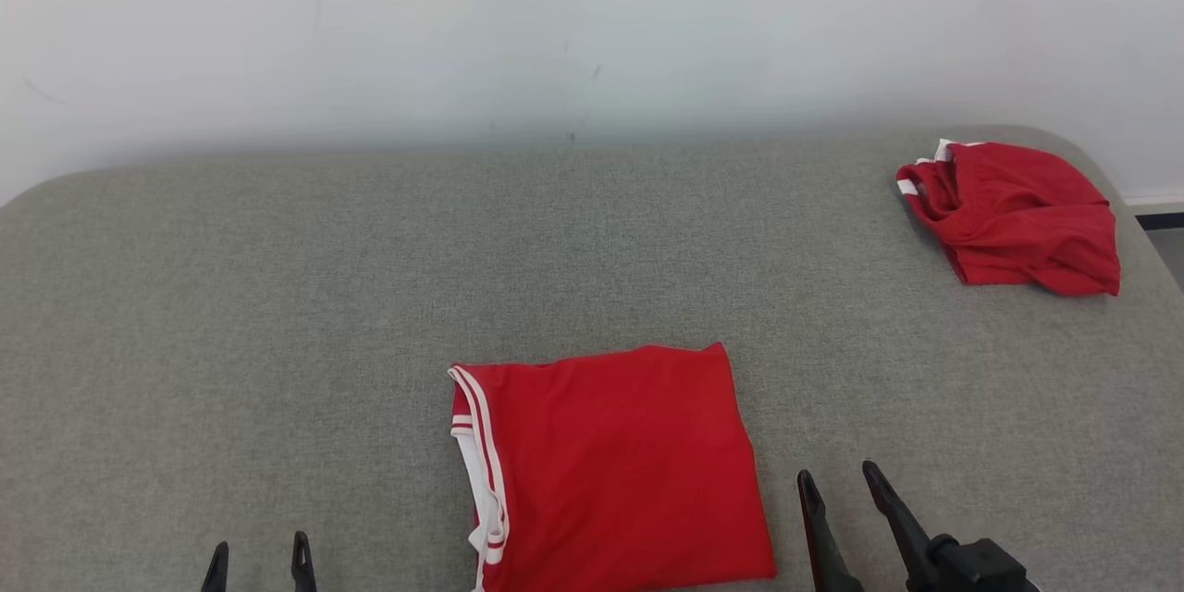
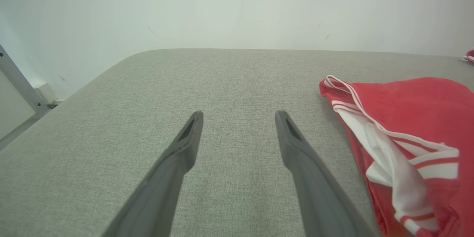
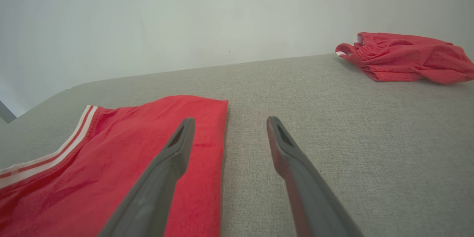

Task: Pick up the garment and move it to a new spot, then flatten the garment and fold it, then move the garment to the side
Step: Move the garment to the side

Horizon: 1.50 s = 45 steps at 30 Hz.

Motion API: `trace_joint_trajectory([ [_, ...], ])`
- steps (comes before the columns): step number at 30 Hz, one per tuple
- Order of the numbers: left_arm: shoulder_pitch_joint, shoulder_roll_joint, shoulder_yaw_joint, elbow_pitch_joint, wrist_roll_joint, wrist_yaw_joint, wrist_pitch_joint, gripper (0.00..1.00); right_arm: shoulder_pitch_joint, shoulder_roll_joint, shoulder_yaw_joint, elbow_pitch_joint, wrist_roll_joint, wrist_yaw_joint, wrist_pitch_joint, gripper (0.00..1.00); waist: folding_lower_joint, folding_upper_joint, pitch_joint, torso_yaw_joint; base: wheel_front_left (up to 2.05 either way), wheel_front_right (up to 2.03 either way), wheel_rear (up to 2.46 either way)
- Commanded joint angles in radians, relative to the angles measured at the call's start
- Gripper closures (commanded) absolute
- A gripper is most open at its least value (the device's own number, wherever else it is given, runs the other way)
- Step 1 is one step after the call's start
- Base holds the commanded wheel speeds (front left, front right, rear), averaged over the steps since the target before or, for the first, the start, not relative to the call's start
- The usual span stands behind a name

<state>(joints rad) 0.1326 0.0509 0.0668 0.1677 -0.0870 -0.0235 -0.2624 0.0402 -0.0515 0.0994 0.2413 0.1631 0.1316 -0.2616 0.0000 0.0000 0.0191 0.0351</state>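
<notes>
Head view: folded garment lies between left end effector and right end effector, both wide.

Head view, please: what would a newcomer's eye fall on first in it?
The folded garment, bright red with white-striped trim on its left edge, lies near-centre on the grey surface. A crumpled garment, also red, sits at the far right corner. The left gripper and right gripper flank the folded one, both open and holding nothing.
</notes>
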Motion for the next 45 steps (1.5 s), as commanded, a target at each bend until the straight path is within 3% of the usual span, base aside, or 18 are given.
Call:
trace_joint_trajectory([
  [1, -0.005, -0.001, -0.001, 0.003, 0.005, 0.0, -0.003, 0.0, -0.009, 0.002, 0.001, 0.011, -0.008, -0.003, -0.004, 0.0, 0.0, 0.0, 0.0, 0.001, 0.0, 0.0, 0.0],
  [40, -0.004, -0.001, -0.005, 0.01, -0.008, 0.001, -0.003, 0.0, -0.05, 0.003, 0.022, 0.017, -0.022, -0.003, -0.004, 0.0, 0.0, 0.0, -0.011, 0.009, 0.0, 0.0, 0.0],
  [45, -0.013, -0.001, -0.01, 0.008, -0.009, 0.0, -0.003, 0.0, -0.137, 0.001, 0.044, 0.113, -0.04, -0.003, -0.003, 0.0, 0.0, 0.0, 0.0, 0.017, 0.0, 0.0, 0.0],
])
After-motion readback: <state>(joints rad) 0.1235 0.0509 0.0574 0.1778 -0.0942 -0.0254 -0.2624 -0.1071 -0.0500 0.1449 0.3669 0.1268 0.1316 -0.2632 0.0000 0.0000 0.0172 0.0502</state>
